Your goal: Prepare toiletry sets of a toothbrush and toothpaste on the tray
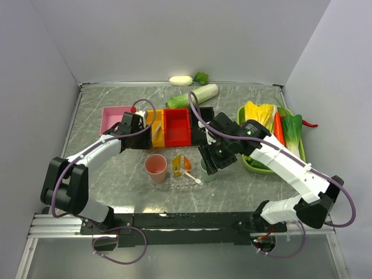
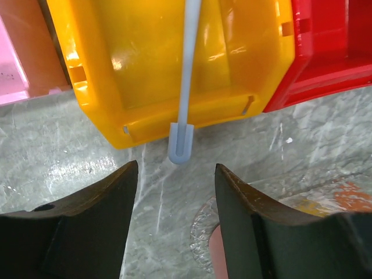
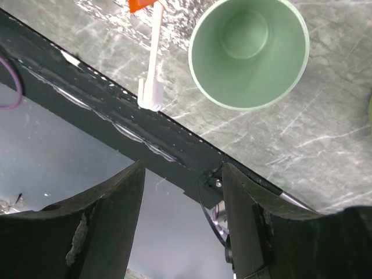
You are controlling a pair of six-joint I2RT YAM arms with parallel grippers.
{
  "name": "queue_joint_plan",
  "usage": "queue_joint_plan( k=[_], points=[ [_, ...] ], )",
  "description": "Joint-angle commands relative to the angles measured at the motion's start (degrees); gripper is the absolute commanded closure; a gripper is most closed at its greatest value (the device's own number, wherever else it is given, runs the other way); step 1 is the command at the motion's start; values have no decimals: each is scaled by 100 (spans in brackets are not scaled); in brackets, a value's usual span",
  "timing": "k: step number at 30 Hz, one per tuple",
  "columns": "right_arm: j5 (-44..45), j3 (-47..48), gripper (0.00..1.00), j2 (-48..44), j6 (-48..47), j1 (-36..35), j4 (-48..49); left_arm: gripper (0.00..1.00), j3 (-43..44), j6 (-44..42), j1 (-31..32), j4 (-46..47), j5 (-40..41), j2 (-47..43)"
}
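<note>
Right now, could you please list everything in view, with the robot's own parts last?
toothbrushes: two, white; one leaning out of the yellow bin, one on the clear tray.
toothpaste tubes: two, orange and yellow-orange; on the tray.
bins: four, pink, yellow, red, black; in a row mid-table.
cups: two; pink cup left of the tray, green cup right of it.
vegetables: several, mixed colours; green tray at right and back edge.
left hand: one, black; open, facing the bin's toothbrush.
right hand: one, black; open, near the green cup.

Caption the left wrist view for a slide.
Open jaws face a pale toothbrush overhanging the yellow bin.
</note>
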State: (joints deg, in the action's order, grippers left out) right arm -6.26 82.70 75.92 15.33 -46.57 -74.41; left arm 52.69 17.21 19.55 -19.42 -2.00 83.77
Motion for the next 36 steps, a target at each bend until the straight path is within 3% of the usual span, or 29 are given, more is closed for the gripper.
queue_joint_plan(
  k=[1, 28, 36],
  points=[
    [-51, -87, 37, -350, 22, 34, 216, 40, 348, -60, 5, 26, -28, 78],
    [-279, -395, 41, -323, 22, 34, 638, 56, 884, -16, 22, -79, -55, 1106],
    [-279, -473, 42, -332, 31, 25, 682, 68, 901, -16, 22, -97, -72, 1107]
  ],
)
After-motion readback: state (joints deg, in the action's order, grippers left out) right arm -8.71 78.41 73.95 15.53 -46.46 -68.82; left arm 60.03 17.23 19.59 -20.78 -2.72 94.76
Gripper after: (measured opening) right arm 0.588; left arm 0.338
